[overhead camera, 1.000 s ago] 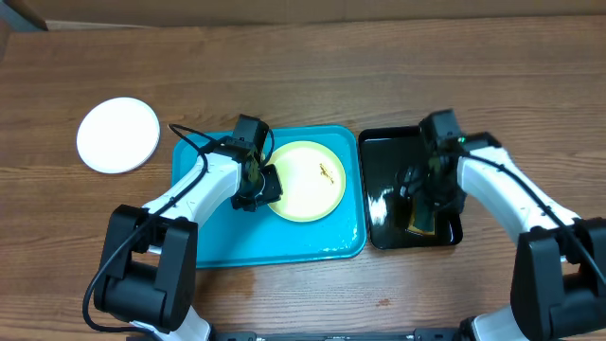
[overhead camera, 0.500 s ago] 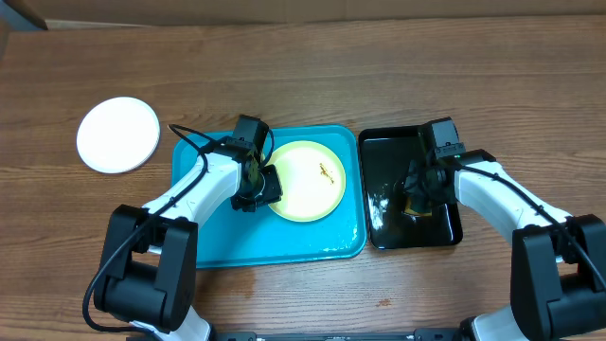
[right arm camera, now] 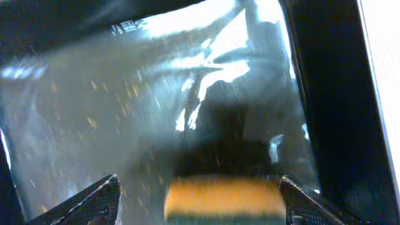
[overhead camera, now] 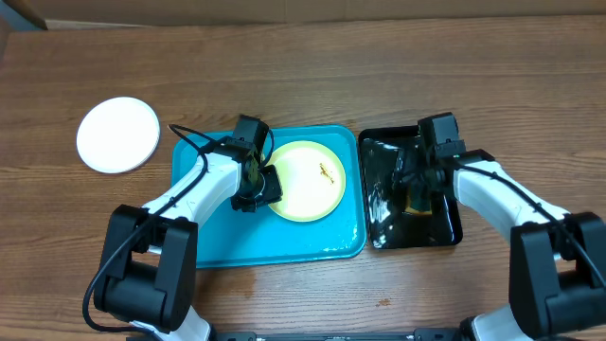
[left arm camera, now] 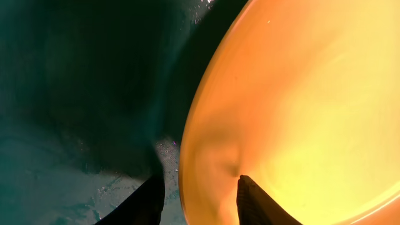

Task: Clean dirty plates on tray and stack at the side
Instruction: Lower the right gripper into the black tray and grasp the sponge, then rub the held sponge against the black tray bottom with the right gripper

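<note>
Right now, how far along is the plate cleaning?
Done: a white plate lies on the table, left of the tray. In hand: the left gripper straddles the rim of the smeared yellow plate; the right gripper, open, hovers at the sponge in the black tray. Left: wipe that plate, stack it.

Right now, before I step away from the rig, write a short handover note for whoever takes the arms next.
Left claw: astride the left rim of the pale yellow plate; I cannot tell if it is clamped.
Right claw: open over the black tray, with the sponge loose between its fingers.
Things: the yellow plate lies in the turquoise tray; a white plate sits on the table to its left.
Done: the white plate is set aside.
Left: grip the sponge, wipe the brown smear off the yellow plate, then stack it on the white one.
</note>
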Controlling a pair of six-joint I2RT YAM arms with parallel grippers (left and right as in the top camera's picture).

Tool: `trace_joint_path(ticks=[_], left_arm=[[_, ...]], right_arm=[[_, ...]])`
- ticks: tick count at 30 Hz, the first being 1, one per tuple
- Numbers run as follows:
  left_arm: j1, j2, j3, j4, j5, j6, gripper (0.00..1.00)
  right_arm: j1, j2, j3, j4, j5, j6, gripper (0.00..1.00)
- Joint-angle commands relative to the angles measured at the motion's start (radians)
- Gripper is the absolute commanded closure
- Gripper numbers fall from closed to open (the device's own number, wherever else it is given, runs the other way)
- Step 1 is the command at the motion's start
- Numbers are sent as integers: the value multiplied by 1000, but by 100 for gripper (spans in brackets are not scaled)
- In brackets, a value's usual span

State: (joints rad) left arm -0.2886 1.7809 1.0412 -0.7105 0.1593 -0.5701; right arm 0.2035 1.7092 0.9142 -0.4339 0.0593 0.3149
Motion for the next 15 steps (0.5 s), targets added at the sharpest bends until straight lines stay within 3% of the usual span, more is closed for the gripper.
trace_joint_path(ticks=[1,2,3,8,9,11,12,13,14,15], left_arm=[[-8,14,15,2,-13,10,60],[-8,14,15,2,-13,10,60],[-7,14,15,1,-13,10,60],[-7,14,15,1,-14,17,60],[-7,14,15,1,-14,17,59],[-7,14,15,2,-13,17,59],[-7,14,15,2,-14,17,59],[-7,14,15,2,-14,17,58],[-7,14,15,2,-14,17,56],[-7,14,15,2,-14,17,55]], right_arm=[[4,51,-17,28,12,-14,25],[4,54,-17,29,20,-13,31],[4,54,-17,29,23,-13,45],[4,53,-14,29,22,-13,90],[4,53,-11,28,22,-14,96],[4,53,6,20,22,-14,96],[4,52,23,6,21,-13,78],[4,51,38,-8,16,-13,46],[4,48,64,-37,8,-13,21],[4,47,76,-54,4,-13,20]])
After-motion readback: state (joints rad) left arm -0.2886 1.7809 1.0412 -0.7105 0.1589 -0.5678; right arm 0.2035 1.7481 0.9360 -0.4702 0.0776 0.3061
